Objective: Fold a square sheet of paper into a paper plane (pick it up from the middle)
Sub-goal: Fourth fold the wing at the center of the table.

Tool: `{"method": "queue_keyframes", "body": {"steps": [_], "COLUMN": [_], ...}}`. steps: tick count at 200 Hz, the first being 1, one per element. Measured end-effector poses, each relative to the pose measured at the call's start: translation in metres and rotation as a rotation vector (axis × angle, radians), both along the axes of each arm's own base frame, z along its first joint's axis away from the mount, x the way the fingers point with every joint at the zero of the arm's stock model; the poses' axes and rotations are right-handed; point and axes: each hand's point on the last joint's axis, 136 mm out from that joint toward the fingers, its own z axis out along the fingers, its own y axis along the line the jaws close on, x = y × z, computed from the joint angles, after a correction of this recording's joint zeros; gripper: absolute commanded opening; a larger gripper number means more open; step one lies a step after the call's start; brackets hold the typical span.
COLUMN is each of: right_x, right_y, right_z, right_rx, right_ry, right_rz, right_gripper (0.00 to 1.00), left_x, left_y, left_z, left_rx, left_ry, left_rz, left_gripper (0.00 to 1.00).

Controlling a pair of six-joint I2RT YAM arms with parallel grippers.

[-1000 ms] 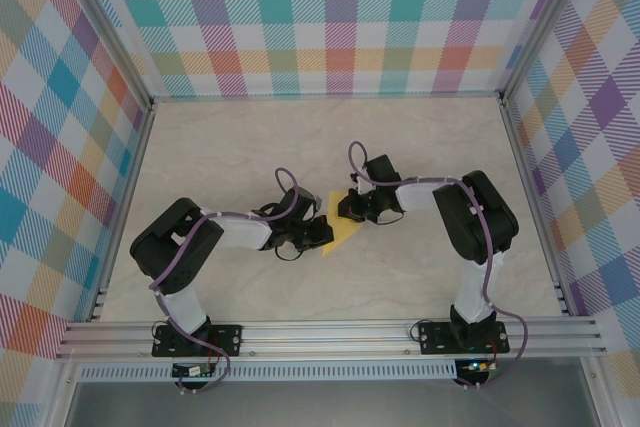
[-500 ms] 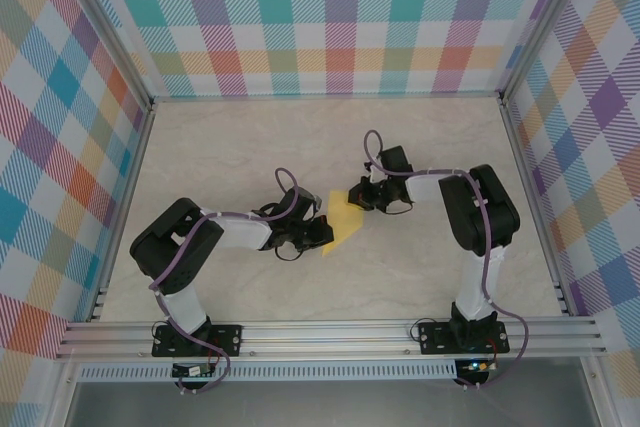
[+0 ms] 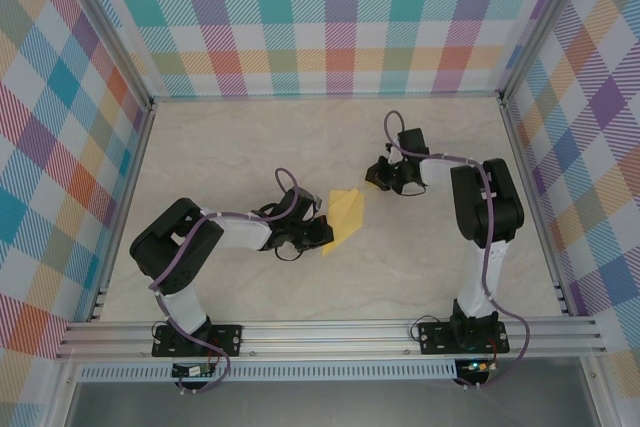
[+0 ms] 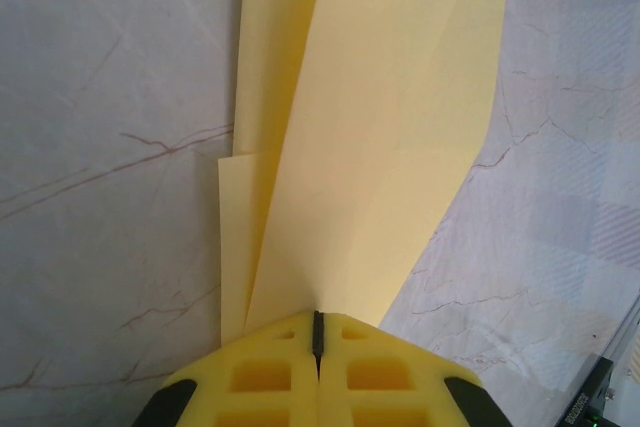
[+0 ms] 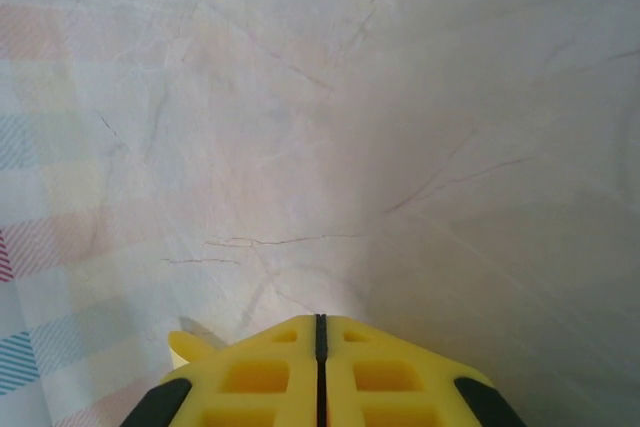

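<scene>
Left wrist view: left gripper (image 4: 319, 322) pinched the folded end of the yellow paper (image 4: 380, 147), flimsy stuff, likely safest held there; right gripper (image 5: 320, 322) was closed, empty.

Black-and-white arms (image 3: 240, 232), purple cables (image 3: 278, 177), yellow gridded jaws, black base plates (image 3: 197, 339)

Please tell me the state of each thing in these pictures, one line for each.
left gripper: shut on the square sheet of paper.
square sheet of paper: folded into creased layers, pinched at one end.
right gripper: shut, empty, apart from the paper.
</scene>
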Motion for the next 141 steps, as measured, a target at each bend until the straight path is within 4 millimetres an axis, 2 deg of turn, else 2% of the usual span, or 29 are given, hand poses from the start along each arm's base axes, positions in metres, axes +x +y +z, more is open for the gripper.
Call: {"method": "queue_keyframes", "body": {"steps": [26,44,57,80,97,141], "right_x": [-0.009,-0.022,-0.033,-0.061,-0.076,-0.082], "right_y": [0.004,0.023,0.04,0.061,0.07,0.068], "right_z": [0.028,0.048,0.05,0.039,0.025,-0.01], "right_rx": [0.045,0.106,0.134,0.156,0.162,0.132], "right_ry": [-0.035,-0.056,-0.056,-0.004,0.047,0.124], "right_rz": [0.021,0.086,0.136,0.2,0.225,0.215], "right_gripper": [0.1,0.08,0.08,0.08,0.08,0.05], "left_x": [0.0,0.0,0.0,0.0,0.0,0.0], "left_y": [0.0,0.0,0.0,0.0,0.0,0.0], "left_z": [0.0,0.0,0.0,0.0,0.0,0.0], "left_rx": [0.0,0.0,0.0,0.0,0.0,0.0], "left_ry": [0.0,-0.001,-0.001,-0.001,-0.001,-0.001], "left_rz": [0.0,0.0,0.0,0.0,0.0,-0.001], "left_gripper": [0.0,0.0,0.0,0.0,0.0,0.0]}}
